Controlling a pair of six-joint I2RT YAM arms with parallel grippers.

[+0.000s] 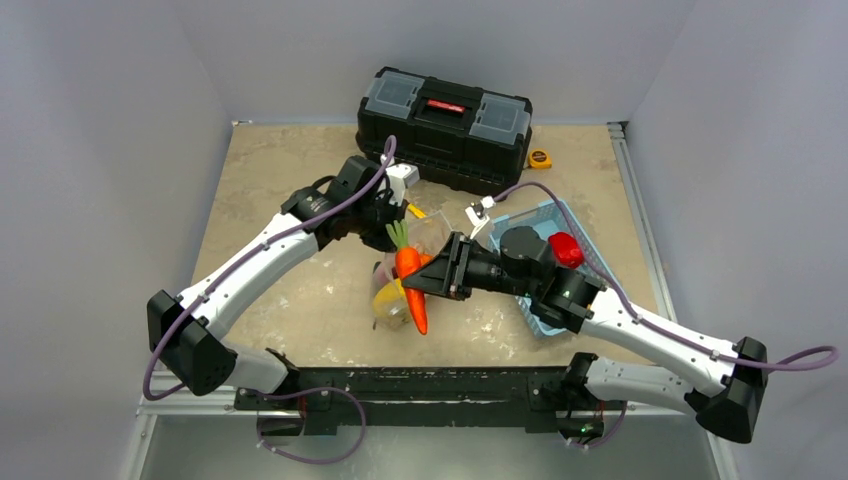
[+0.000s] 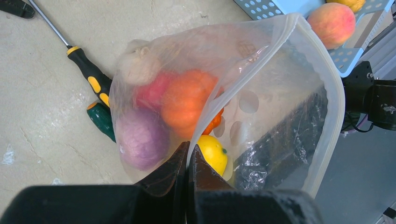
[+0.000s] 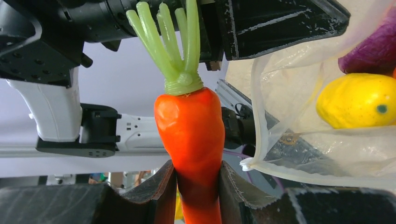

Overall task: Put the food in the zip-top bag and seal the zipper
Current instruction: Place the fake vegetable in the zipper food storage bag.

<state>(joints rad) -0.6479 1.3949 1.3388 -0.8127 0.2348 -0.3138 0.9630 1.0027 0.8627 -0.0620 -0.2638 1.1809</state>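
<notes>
The zip-top bag [image 2: 280, 60] hangs open, its mouth toward the left wrist camera. My left gripper [image 2: 188, 158] is shut on its near edge. The zipper [image 2: 334, 93] runs round the open rim. Inside lie a purple piece [image 2: 140, 137], an orange one [image 2: 189, 100], a pink one [image 2: 152, 91], a pale one [image 2: 137, 65] and a yellow lemon [image 2: 212, 154]. My right gripper [image 3: 196, 179] is shut on the carrot [image 3: 194, 126], green top upward, just left of the bag's rim [image 3: 261, 130]. From above, the carrot [image 1: 412, 285] crosses the bag [image 1: 430, 238].
A light blue basket [image 1: 545, 215] stands at the right with a red piece [image 1: 565, 248] and a peach [image 2: 332, 23] in it. A yellow-handled screwdriver [image 2: 91, 77] and a green-handled one [image 2: 100, 119] lie beside the bag. A black toolbox [image 1: 445, 125] and a tape measure [image 1: 540, 158] sit at the back.
</notes>
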